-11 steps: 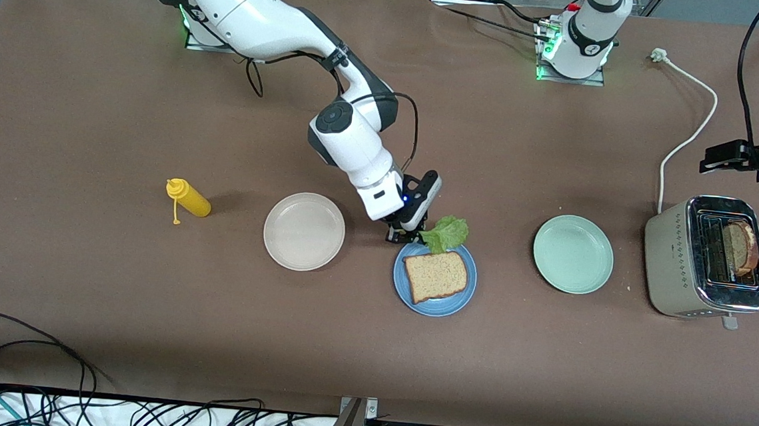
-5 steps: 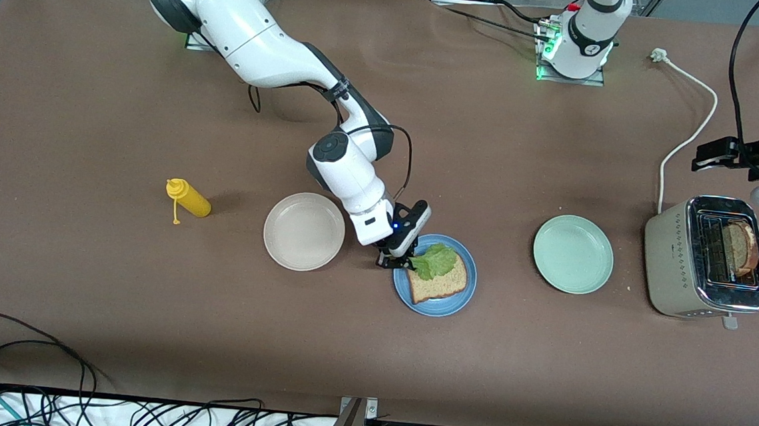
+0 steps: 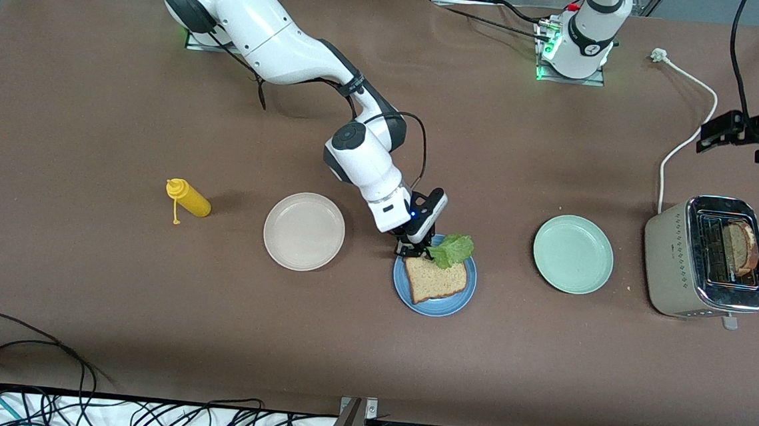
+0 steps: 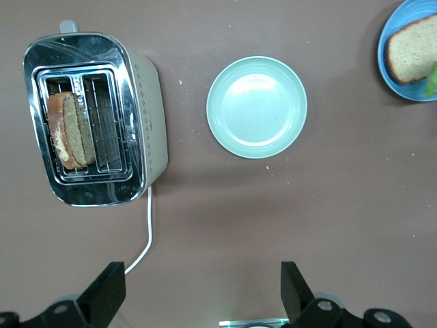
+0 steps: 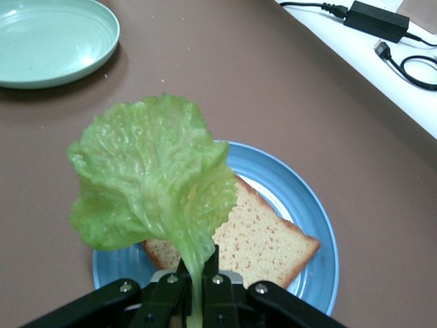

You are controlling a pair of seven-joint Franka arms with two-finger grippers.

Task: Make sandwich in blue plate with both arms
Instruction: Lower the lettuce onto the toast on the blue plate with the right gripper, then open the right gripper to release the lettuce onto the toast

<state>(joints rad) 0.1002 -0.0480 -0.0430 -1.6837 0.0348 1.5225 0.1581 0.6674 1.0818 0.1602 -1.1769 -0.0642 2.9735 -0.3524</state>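
Green lettuce leaf (image 3: 452, 249) pinched by its stem in right hand (image 3: 415, 249), hung over bread slice (image 3: 435, 278) on blue plate (image 3: 464, 296) at frame centre; layering step, lowering and release next; left hand (image 4: 205, 287) wide above counter (image 4: 273, 205), waiting.

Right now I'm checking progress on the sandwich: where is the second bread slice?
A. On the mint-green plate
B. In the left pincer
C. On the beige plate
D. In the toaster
D: the second slice stands in a slot of the toaster; the blue plate holds just one slice.
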